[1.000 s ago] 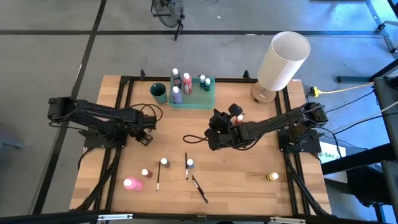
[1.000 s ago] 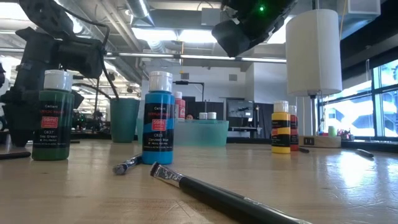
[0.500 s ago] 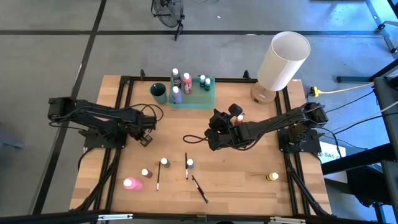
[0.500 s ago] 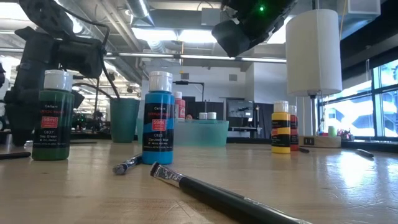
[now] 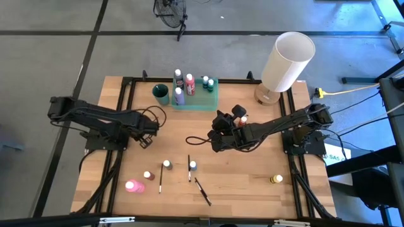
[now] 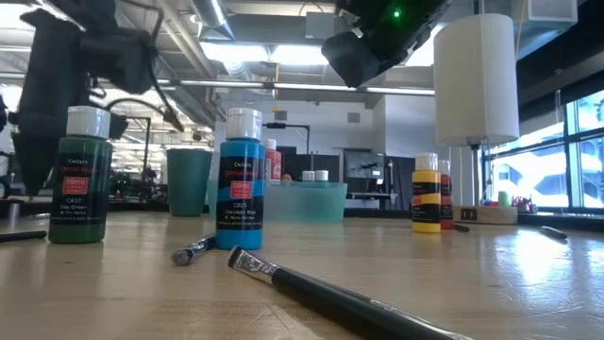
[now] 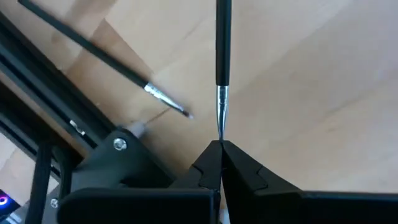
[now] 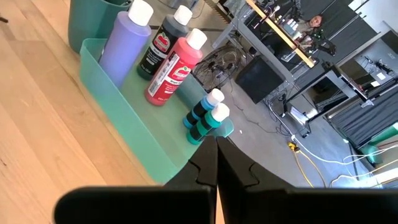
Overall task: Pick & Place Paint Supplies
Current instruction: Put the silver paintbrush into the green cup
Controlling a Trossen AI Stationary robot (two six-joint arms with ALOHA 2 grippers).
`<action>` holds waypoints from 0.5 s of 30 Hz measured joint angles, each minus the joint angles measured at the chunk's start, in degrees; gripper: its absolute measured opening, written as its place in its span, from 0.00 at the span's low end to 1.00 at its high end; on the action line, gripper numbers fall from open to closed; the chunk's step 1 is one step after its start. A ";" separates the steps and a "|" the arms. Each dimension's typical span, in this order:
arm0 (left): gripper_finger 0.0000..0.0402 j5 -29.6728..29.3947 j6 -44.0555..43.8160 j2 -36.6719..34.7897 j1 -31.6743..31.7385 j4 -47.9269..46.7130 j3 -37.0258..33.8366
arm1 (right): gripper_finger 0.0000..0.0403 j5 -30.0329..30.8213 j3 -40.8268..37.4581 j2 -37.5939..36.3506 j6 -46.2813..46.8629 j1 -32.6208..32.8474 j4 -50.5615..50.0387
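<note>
My left gripper (image 5: pixel 146 140) stands over the table's left-middle, shut on a thin dark paintbrush (image 7: pixel 222 56). A second brush (image 7: pixel 109 65) lies on the wood beside it. My right gripper (image 5: pixel 218 137) hangs shut and empty above the table's middle, facing the green tray (image 8: pixel 134 134), which holds purple (image 8: pixel 121 43), red (image 8: pixel 171 65), dark and teal bottles. A green bottle (image 5: pixel 166 164), a blue one (image 5: pixel 192 166), a pink one (image 5: pixel 134 185) and a yellow one (image 5: pixel 276 180) stand on the near half, with loose brushes (image 5: pixel 202 191) among them. My left gripper pinches the brush's bristle end, just past the silver ferrule (image 7: pixel 221 102), between its two fingertips (image 7: pixel 211 158). The fingers come from above, pointing down. The dark handle (image 7: pixel 222 31) runs away from the fingers; whether its far end rests on the table I cannot tell.
A big white lamp (image 5: pixel 287 62) stands at the far right corner, and a teal cup (image 5: pixel 161 93) to the left of the tray. An orange-red bottle (image 5: pixel 242 120) stands by the right arm. Black frame rails (image 5: pixel 120 126) run along the table's edges.
My left gripper has risen from the table; in the low view its dark body now stands higher than before. My right arm and the bottles have kept still.
</note>
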 joint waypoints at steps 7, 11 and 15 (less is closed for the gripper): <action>0.01 -0.55 -5.32 -0.17 -7.25 -12.34 8.48 | 0.00 0.00 0.00 0.00 0.00 0.00 0.00; 0.01 -4.36 -10.09 -0.14 -11.66 -22.82 16.02 | 0.00 0.00 0.01 -0.01 0.00 0.00 0.00; 0.01 -8.96 -11.55 -0.18 -14.53 -23.35 23.86 | 0.00 0.00 0.00 0.00 0.00 0.00 0.10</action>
